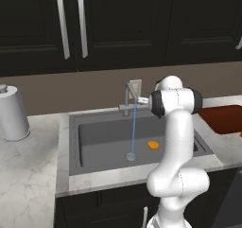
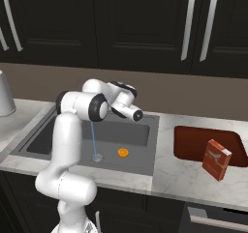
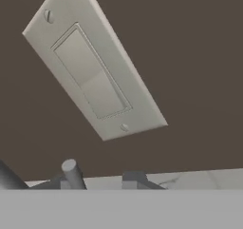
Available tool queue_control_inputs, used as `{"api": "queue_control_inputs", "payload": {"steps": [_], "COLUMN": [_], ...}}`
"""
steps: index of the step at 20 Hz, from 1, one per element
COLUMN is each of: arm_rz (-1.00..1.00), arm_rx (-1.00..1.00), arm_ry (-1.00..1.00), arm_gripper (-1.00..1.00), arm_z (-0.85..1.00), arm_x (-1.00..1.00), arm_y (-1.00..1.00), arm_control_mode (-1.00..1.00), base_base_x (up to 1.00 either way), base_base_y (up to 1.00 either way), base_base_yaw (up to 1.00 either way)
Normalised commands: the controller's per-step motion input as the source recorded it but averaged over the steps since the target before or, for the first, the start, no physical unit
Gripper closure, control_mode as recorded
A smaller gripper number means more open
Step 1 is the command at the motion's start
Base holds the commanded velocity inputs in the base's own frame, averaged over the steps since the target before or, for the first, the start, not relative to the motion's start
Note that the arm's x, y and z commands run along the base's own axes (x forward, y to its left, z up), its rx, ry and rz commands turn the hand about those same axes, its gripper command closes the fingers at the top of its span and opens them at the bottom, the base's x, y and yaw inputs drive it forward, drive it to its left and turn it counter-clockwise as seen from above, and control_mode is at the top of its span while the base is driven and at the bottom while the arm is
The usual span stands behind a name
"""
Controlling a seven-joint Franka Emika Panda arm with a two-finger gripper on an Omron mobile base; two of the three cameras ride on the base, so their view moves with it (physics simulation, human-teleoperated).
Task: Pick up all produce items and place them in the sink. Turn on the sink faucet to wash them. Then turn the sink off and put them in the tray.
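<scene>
Orange piece of produce (image 1: 153, 145) lying on the sink (image 1: 75, 142) floor, just beside the round drain (image 1: 131, 156). Placed in the basin already, so first step done as far as one piece goes; no other produce visible on the counter. Thin blue stream (image 1: 134, 127) falling from the faucet (image 1: 128, 99) spout onto the drain: water on, washing under way, though landing beside the piece, not on it. Gripper (image 2: 137, 114) up behind the basin at the faucet, facing the wall plate (image 3: 92, 64). Finger spread impossible to tell; nothing visibly held. Left to do, judging by this: shut off the water, lift the piece out, carry it to the dark red tray (image 2: 191, 145) on the counter right of the sink. Tray bare of produce, with a small red carton (image 2: 216, 160) standing at its near edge.
</scene>
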Motion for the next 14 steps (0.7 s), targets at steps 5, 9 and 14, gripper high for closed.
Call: {"api": "queue_control_inputs", "payload": {"steps": [5,9,14], "arm_rz": [0.00,0.00,0.00], "arm_rx": [0.00,-0.01,-0.03], "arm_ry": [0.00,-0.06,-0.07], "arm_gripper": [1.00,1.00,1.00], "arm_z": [0.00,0.07,0.10], "arm_x": [0.00,0.00,-0.01], "arm_y": [0.00,0.07,0.20], "arm_control_mode": [-1.00,-1.00,-1.00], "base_base_x": [0.00,0.00,0.00], "base_base_y": [0.00,0.00,0.00], "base_base_yaw": [0.00,0.00,0.00]}}
